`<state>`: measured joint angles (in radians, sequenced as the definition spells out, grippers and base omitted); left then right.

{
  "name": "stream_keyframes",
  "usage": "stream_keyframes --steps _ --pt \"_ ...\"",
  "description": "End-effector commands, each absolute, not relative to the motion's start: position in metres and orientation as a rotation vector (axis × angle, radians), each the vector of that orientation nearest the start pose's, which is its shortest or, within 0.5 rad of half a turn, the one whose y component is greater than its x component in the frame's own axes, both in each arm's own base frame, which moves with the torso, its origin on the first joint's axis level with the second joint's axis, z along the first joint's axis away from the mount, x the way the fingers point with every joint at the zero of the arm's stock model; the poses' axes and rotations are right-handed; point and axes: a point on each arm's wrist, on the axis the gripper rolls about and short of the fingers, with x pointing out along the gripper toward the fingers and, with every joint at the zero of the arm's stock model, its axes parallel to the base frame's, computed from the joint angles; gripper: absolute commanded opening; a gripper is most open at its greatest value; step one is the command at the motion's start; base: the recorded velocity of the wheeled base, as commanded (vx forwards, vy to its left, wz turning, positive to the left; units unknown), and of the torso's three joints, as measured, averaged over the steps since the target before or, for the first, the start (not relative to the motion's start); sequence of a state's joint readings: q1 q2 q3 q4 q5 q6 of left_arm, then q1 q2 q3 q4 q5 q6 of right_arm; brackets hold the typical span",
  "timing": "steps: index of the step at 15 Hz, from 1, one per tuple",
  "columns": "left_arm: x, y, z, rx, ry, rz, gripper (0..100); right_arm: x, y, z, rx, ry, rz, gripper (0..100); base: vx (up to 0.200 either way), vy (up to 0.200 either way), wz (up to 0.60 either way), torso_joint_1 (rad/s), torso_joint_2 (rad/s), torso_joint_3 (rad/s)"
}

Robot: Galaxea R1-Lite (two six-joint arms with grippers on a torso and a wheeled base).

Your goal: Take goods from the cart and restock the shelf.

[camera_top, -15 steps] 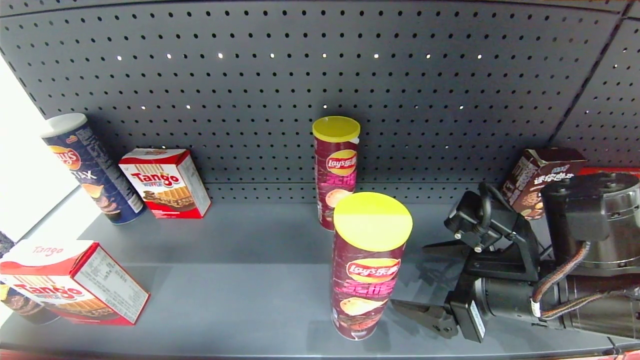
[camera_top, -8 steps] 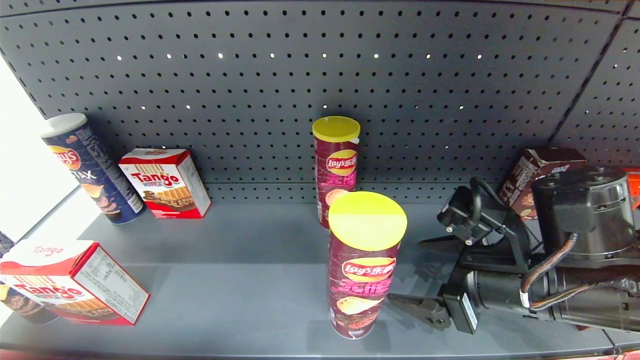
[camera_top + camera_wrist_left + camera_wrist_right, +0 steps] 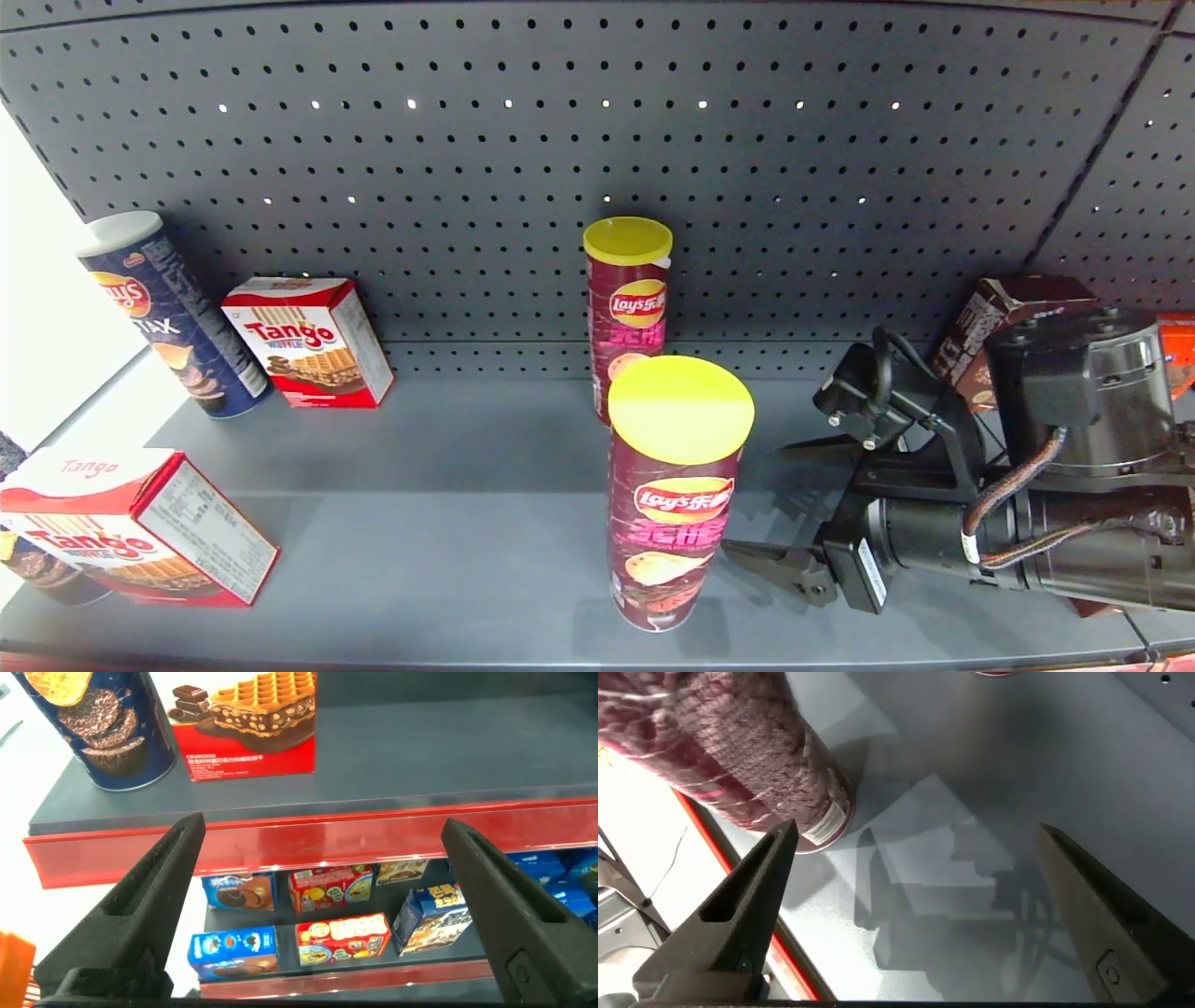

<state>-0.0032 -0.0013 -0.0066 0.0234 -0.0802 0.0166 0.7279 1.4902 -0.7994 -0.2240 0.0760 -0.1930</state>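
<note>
Two maroon chip cans with yellow lids stand upright on the grey shelf. The front can is near the shelf's front edge, and the back can stands behind it by the pegboard. My right gripper lies low over the shelf just right of the front can, open, with nothing between its fingers. In the right wrist view the front can sits off to one side of the open right gripper. My left gripper is open in front of a red shelf edge.
On the shelf's left stand a blue chip can and two red wafer boxes. A brown box stands at the far right behind my right arm. Lower shelves hold several small snack boxes.
My right gripper has crept a little to the left, still open. The front can has shifted slightly left with it. Everything else on the shelf is as before.
</note>
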Motion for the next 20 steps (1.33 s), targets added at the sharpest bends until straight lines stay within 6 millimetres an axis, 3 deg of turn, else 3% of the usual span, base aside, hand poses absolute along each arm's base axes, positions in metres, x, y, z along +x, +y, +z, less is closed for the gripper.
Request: stream_keyframes --steps 1,6,20 --pt "-0.023 -0.002 0.075 0.016 0.015 -0.084 100 0.187 0.169 0.2 -0.333 0.375 0.835 100 0.0 0.0 0.0 0.0 0.0 0.0" --pt "-0.023 -0.002 0.075 0.015 0.016 -0.083 100 0.193 0.18 0.2 -0.349 0.367 0.852 100 0.0 0.0 0.0 0.0 0.0 0.0" --pt "-0.023 -0.002 0.075 0.013 0.016 -0.083 100 0.19 0.185 0.198 -0.356 0.372 0.871 100 0.0 0.0 0.0 0.0 0.0 0.0"
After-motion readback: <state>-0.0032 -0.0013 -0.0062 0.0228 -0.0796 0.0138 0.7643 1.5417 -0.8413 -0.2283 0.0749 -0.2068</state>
